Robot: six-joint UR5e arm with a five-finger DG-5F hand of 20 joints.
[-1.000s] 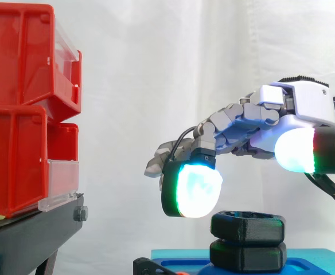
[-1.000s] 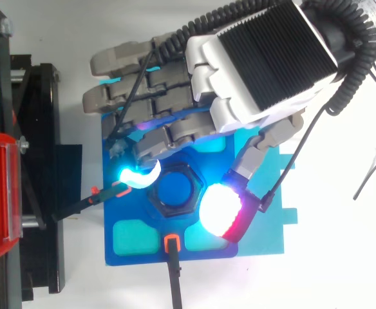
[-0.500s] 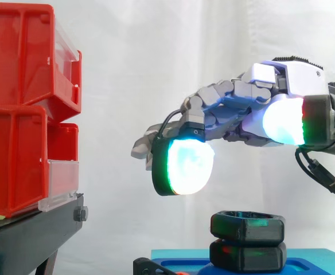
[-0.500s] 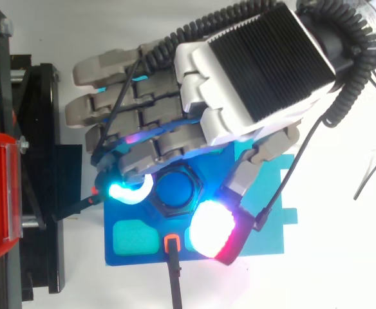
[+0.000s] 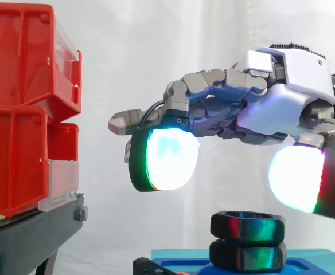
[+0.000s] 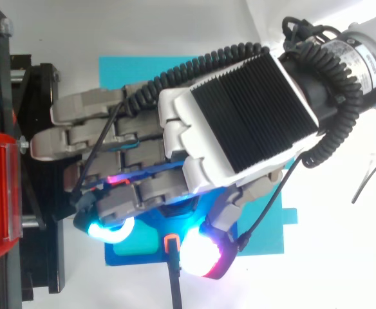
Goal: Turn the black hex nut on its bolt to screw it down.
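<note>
Hand: fingers extended, relaxed, nothing held; hovers above nut, not touching.
Black hex nut: stacked on 2nd black hex piece, on blue base.
Red bins: far left.

The nut looks like black plastic with a dull sheen that picks up coloured glints, and the base is smooth blue plastic. The robot hand has a smooth, satin white plastic shell, matt grey finger links, milky translucent pads and a ribbed black back panel. The bins are glossy red plastic with clear plastic fronts, the stand is matt black metal, and the curtain is soft white cloth.
</note>
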